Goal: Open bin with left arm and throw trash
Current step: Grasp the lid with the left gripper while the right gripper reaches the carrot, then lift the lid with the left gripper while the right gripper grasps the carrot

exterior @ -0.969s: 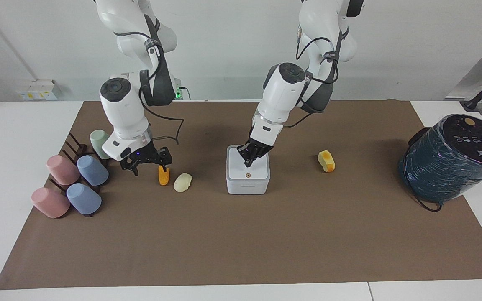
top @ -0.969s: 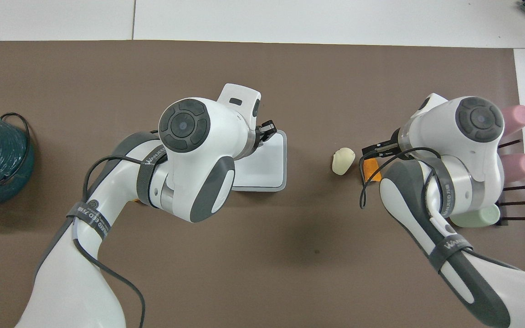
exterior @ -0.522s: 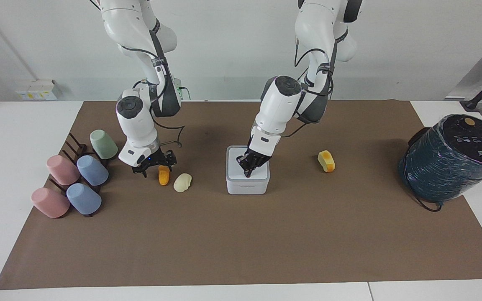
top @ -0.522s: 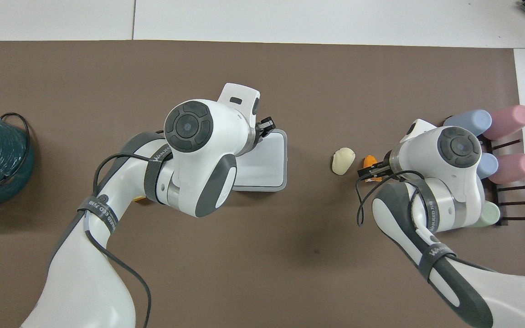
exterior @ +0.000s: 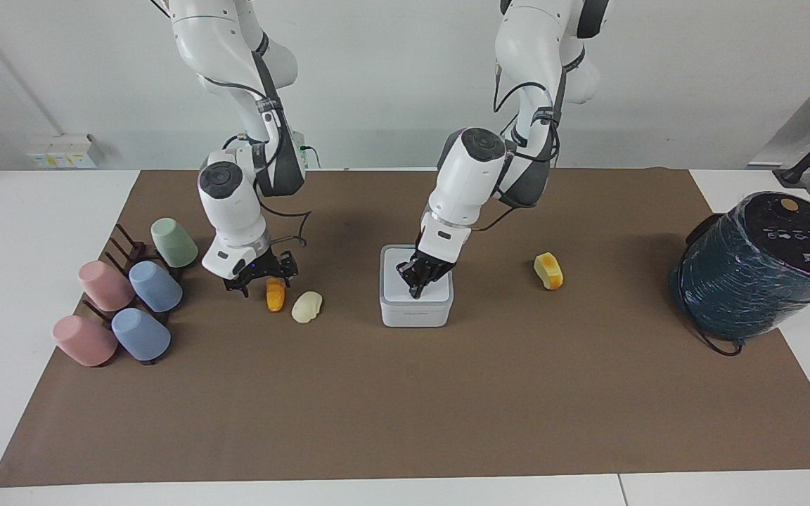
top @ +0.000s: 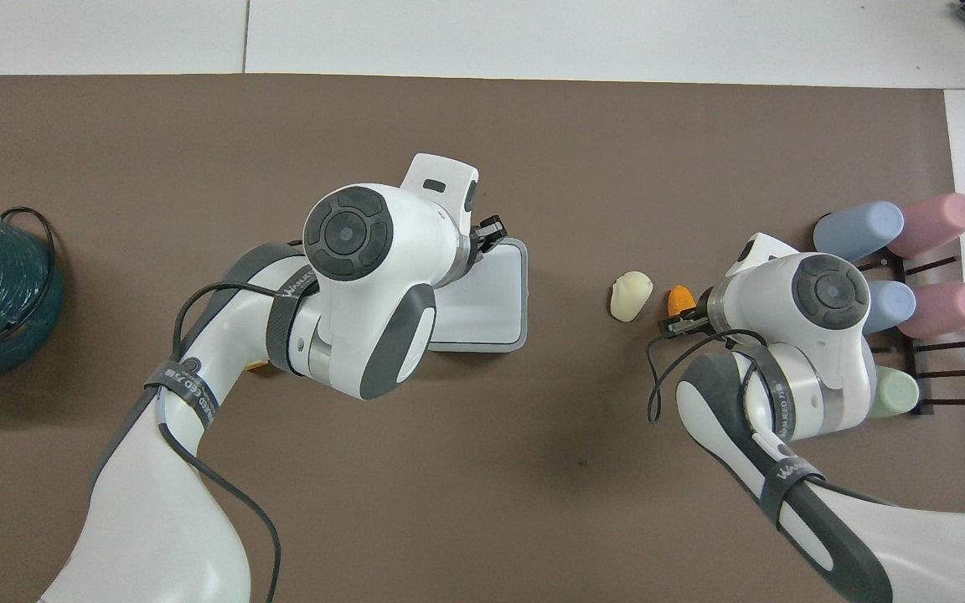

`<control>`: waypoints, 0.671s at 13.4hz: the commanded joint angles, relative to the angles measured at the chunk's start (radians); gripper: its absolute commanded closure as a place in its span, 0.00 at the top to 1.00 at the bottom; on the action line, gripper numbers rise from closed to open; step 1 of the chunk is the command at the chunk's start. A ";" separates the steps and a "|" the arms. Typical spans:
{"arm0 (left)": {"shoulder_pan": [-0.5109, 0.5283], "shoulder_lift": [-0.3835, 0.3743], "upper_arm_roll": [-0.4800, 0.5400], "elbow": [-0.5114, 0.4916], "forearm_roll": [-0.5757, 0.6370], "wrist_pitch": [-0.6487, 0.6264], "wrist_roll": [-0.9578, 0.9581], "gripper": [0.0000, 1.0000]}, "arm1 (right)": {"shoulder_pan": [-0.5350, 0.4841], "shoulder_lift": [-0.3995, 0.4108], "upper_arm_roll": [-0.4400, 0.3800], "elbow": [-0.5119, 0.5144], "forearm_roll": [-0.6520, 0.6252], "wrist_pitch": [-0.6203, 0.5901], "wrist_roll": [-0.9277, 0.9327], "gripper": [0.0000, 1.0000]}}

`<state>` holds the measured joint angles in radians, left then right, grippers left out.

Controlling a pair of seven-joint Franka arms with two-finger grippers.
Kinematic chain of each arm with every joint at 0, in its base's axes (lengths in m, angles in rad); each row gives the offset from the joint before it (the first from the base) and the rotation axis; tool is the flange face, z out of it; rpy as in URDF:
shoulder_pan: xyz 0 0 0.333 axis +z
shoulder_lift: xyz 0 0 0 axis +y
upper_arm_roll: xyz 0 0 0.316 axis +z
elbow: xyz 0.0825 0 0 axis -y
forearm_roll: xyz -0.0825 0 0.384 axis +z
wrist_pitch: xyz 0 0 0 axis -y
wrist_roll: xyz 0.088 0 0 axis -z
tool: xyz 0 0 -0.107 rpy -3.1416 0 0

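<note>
The white bin [exterior: 416,308] stands mid-table with its grey-rimmed lid down; it also shows in the overhead view [top: 491,301]. My left gripper [exterior: 415,284] is shut, and its tip rests on the lid where the round button is. In the overhead view its wrist hides the fingers. My right gripper [exterior: 262,275] is open and low over the end of the orange wedge [exterior: 275,295] nearer the robots. The cream-white lump [exterior: 306,306] lies beside the wedge, toward the bin. The yellow chunk [exterior: 549,271] lies beside the bin toward the left arm's end.
A dark rack of pastel cups [exterior: 131,302] stands upright at the right arm's end, close to the right gripper. A big dark teal wrapped cylinder [exterior: 756,267] stands at the left arm's end. A brown mat [exterior: 405,407] covers the table.
The left gripper's tip has come down over the button on the lid. The right arm has dropped lower and drawn back a little toward the robots, now at the wedge's nearer end.
</note>
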<state>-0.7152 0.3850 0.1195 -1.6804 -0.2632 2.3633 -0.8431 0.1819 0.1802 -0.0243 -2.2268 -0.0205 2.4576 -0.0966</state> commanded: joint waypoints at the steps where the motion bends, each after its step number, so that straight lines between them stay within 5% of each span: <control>1: -0.023 0.028 0.011 -0.024 -0.013 0.020 -0.002 0.00 | 0.002 -0.015 0.001 -0.016 0.007 0.015 0.007 0.00; 4: -0.027 0.028 0.009 -0.035 -0.013 0.022 0.004 0.00 | 0.021 -0.025 0.001 0.009 0.008 -0.012 0.055 0.00; 9: -0.043 0.026 0.009 -0.088 -0.013 0.062 0.007 0.00 | 0.010 -0.085 0.000 0.168 0.013 -0.235 0.089 0.00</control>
<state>-0.7195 0.3796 0.1203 -1.6974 -0.2627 2.3845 -0.8418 0.2021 0.1229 -0.0279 -2.1075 -0.0190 2.2877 -0.0276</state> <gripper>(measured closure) 0.987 0.617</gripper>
